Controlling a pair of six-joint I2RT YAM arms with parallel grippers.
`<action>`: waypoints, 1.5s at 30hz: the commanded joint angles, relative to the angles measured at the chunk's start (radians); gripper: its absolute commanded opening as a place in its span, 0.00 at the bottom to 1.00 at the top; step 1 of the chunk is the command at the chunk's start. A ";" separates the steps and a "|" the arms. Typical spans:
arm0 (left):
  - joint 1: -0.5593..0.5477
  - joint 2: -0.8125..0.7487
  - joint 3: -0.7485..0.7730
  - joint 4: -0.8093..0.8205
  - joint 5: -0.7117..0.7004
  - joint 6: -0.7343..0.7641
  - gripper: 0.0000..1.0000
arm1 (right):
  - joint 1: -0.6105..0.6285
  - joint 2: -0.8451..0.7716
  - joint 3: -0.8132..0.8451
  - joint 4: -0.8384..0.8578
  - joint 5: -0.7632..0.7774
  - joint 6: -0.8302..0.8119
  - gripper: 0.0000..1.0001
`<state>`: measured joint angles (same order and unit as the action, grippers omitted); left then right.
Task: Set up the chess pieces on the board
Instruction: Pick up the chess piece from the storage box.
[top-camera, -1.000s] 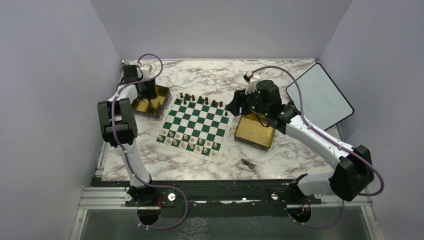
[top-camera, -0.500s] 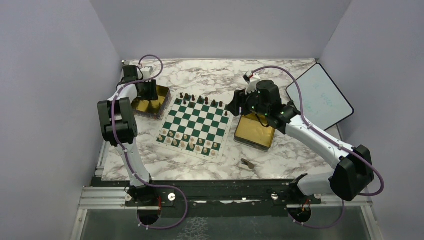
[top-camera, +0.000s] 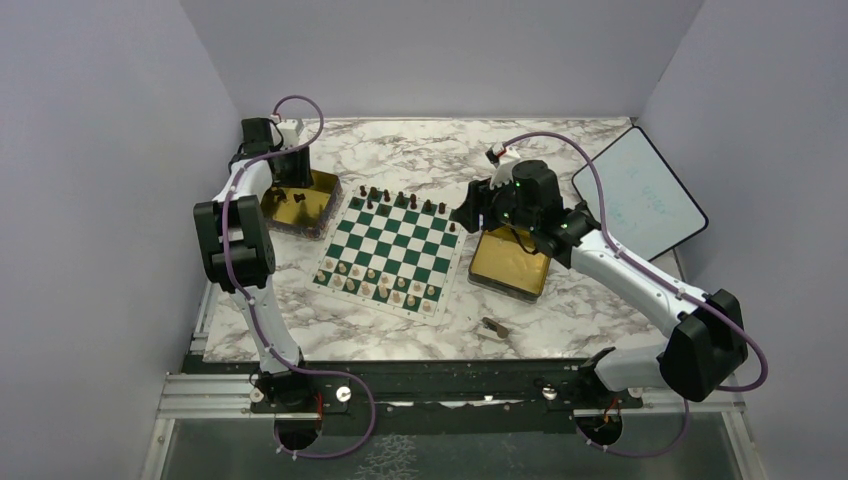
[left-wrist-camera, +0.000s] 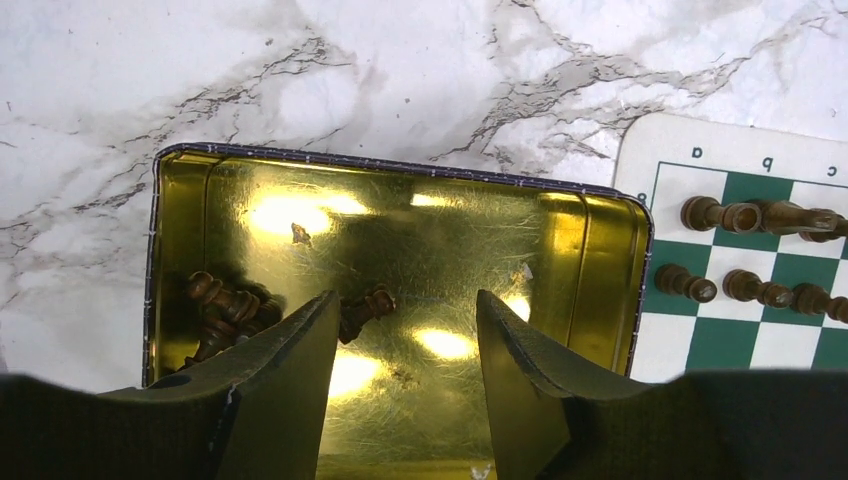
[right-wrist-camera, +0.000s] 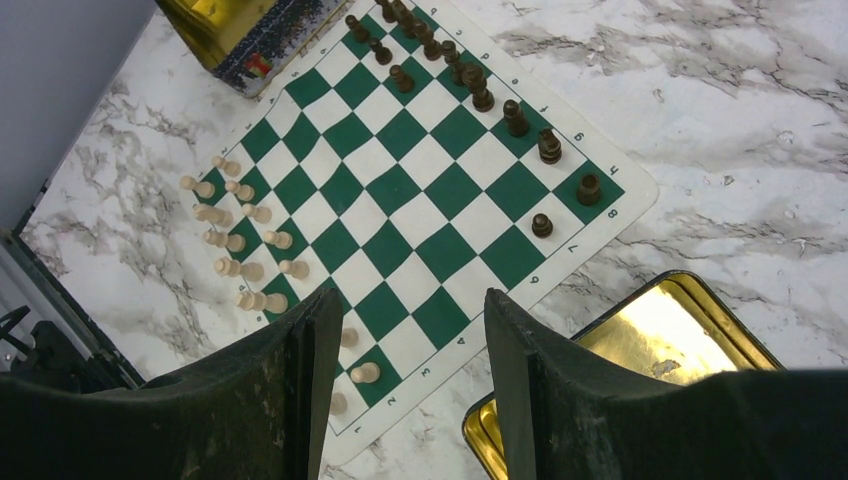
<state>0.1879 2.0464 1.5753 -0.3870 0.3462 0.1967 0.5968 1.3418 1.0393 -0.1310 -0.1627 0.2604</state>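
Observation:
The board (top-camera: 396, 247) lies mid-table, with dark brown chess pieces (top-camera: 400, 201) along its far rows and pale ones (top-camera: 378, 285) along its near rows. My left gripper (left-wrist-camera: 408, 300) hangs open and empty over the left gold tin (left-wrist-camera: 450, 240). A few dark pieces (left-wrist-camera: 222, 308) lie in that tin's left corner, one (left-wrist-camera: 365, 304) just beside my left finger. My right gripper (right-wrist-camera: 412, 297) is open and empty above the board's right edge (right-wrist-camera: 400, 190), between the pale pieces (right-wrist-camera: 235, 240) and the dark ones (right-wrist-camera: 470, 80). One dark tool-like object lies on the marble table.
A second gold tin (top-camera: 512, 262) sits right of the board, under my right wrist. A black-rimmed white tablet (top-camera: 640, 195) leans at the far right. The left tin (top-camera: 285, 210) is against the board's far-left corner. Grey walls enclose the marble table.
My left gripper has lifted and drawn back a little over the left tin. The right arm and the pieces on the board have not moved.

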 joint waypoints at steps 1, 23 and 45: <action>0.004 0.023 -0.001 0.003 -0.036 0.029 0.54 | 0.008 0.011 0.006 0.019 -0.008 -0.014 0.59; 0.003 0.049 -0.058 0.005 -0.037 0.135 0.53 | 0.006 0.028 0.020 0.010 -0.030 -0.012 0.59; 0.003 0.027 -0.097 0.016 -0.077 0.089 0.29 | 0.008 -0.015 -0.001 0.011 -0.033 -0.010 0.59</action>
<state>0.1879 2.0644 1.4712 -0.3607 0.2619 0.2970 0.5968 1.3556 1.0393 -0.1318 -0.1844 0.2604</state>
